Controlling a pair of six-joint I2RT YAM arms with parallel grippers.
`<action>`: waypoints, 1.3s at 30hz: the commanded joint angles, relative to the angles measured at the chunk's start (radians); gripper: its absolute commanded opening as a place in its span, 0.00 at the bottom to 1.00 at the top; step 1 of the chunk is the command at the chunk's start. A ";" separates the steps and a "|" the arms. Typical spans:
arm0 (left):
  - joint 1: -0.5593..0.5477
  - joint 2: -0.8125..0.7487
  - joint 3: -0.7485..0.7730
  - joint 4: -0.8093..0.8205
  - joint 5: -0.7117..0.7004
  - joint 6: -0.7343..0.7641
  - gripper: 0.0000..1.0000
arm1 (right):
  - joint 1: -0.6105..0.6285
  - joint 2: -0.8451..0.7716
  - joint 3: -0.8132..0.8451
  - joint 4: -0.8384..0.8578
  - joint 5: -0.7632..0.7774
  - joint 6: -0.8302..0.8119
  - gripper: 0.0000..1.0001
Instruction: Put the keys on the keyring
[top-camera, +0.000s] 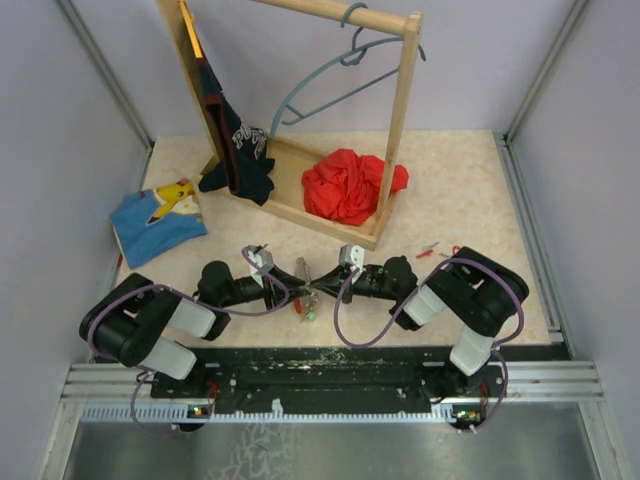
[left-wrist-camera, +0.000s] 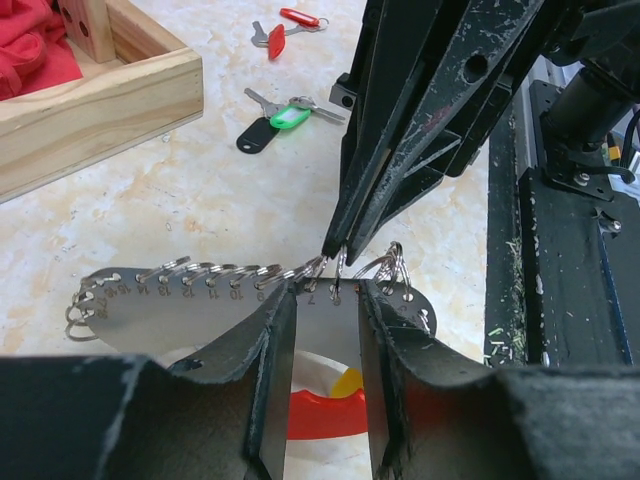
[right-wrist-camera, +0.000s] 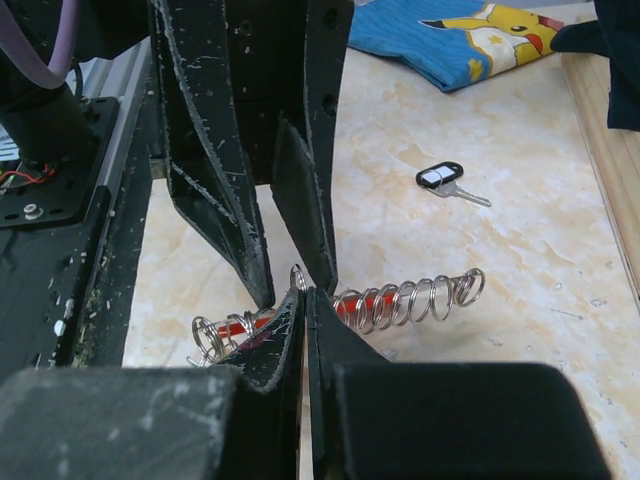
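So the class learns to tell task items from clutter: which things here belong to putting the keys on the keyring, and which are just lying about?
Job: keyring, green-tagged key, red keys, black key.
Lying about: wooden rack, hanger, red cloth, navy shirt, blue Pikachu shirt.

Right gripper (right-wrist-camera: 305, 296) at bottom, fingertips pressed together, thin loop of keyring (right-wrist-camera: 410, 300) nipped at tips. Keyring: row of silver rings, red strip beneath, held up above marbled table (right-wrist-camera: 520, 260). Left gripper (right-wrist-camera: 290, 285) opposite, tips straddling ring row. Black-headed key (right-wrist-camera: 440, 177) well apart. Blue cartoon shirt (right-wrist-camera: 450, 40) beyond; wooden frame (right-wrist-camera: 615, 170) at right edge.
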 joint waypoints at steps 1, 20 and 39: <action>0.004 0.017 0.021 0.050 0.000 -0.001 0.36 | 0.009 0.005 0.008 0.096 -0.039 0.017 0.00; -0.010 -0.160 0.074 -0.351 -0.033 0.176 0.00 | -0.010 -0.248 0.042 -0.483 -0.004 -0.201 0.18; -0.165 -0.216 0.195 -0.727 -0.203 0.376 0.00 | -0.010 -0.274 0.234 -0.936 -0.041 -0.435 0.21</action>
